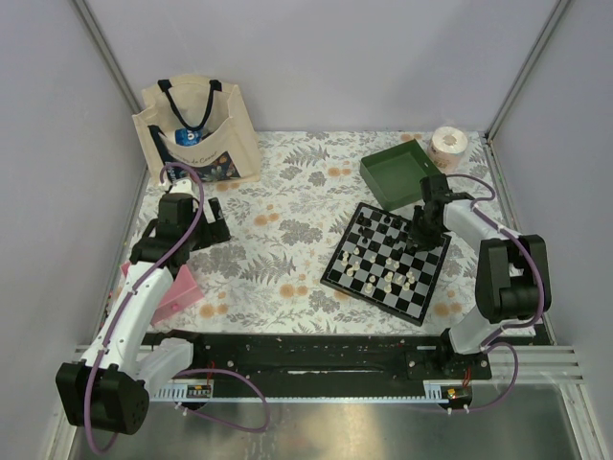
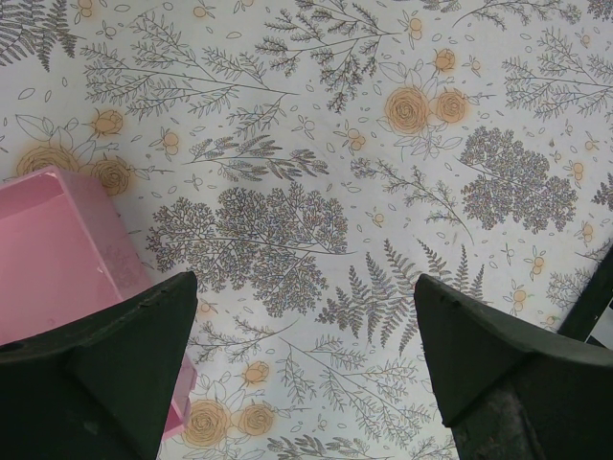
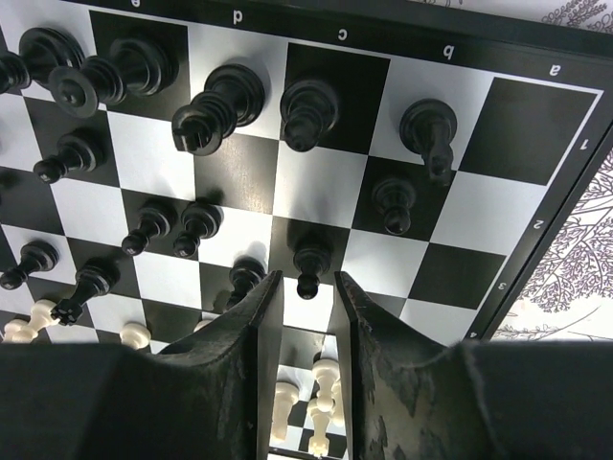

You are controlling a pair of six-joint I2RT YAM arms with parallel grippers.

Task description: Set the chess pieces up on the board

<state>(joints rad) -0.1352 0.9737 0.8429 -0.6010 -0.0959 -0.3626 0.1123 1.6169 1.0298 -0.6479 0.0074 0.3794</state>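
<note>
The checkered board (image 1: pixel 369 293) lies right of centre on the floral cloth, with black and cream-white chess pieces standing on it. My right gripper (image 1: pixel 421 237) hovers over its far right part. In the right wrist view the board (image 3: pixel 479 206) fills the frame, with black pieces (image 3: pixel 220 101) in the rows ahead and white pieces (image 3: pixel 326 383) seen through the gap. My right gripper (image 3: pixel 306 283) is narrowly open, its tips either side of a black pawn (image 3: pixel 308 261), nothing clamped. My left gripper (image 1: pixel 215 218) (image 2: pixel 306 287) is wide open and empty over bare cloth at the left.
A green tray (image 1: pixel 402 172) sits just behind the board, a tape roll (image 1: pixel 448 144) at the back right, a tote bag (image 1: pixel 196 134) at the back left. A pink box (image 1: pixel 177 290) (image 2: pixel 57 249) lies by the left arm. The board's corner (image 2: pixel 596 309) shows at right.
</note>
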